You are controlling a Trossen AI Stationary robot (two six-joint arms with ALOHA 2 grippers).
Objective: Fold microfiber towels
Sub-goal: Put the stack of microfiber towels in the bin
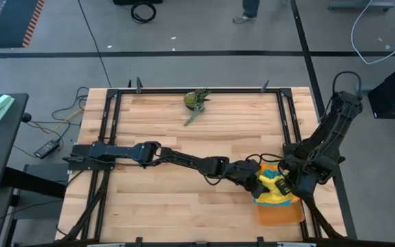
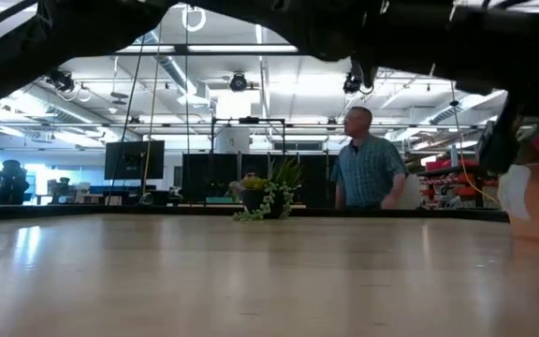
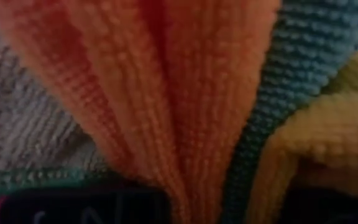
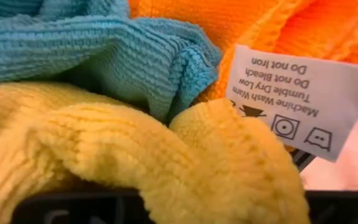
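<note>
A heap of microfiber towels (image 1: 274, 186) in yellow, teal and orange lies at the table's near right, partly in a translucent orange bin (image 1: 280, 214). My left arm reaches across the table, and my left gripper (image 1: 256, 180) is at the heap's left side, shut on an orange towel (image 3: 166, 93). My right gripper (image 1: 291, 184) points down at the heap's right side, shut on a yellow towel (image 4: 135, 149). A teal towel (image 4: 104, 56) and a white care label (image 4: 291, 93) lie just past the yellow one. My left gripper has a bunched fold of the orange towel (image 3: 179, 186) running down between its two fingers (image 3: 79, 208), several ridges of cloth together. A teal hem (image 3: 241, 180) and yellow cloth lie beside the fold. The fingers come in nearly level from the table's left. My right gripper has a thick rumpled bunch of the yellow towel (image 4: 166, 186) between its two fingers (image 4: 73, 211), from above, pointing down. The cloth is slack and rests on the heap. The pads themselves are hidden by the cloth.
A small green plant (image 1: 196, 101) stands at the table's far edge, middle. Black frame rails (image 1: 108, 123) run along the table's left, far and right sides. Bare wood (image 1: 184, 206) lies left of the heap. A person (image 2: 368, 168) stands in the room beyond the table.
</note>
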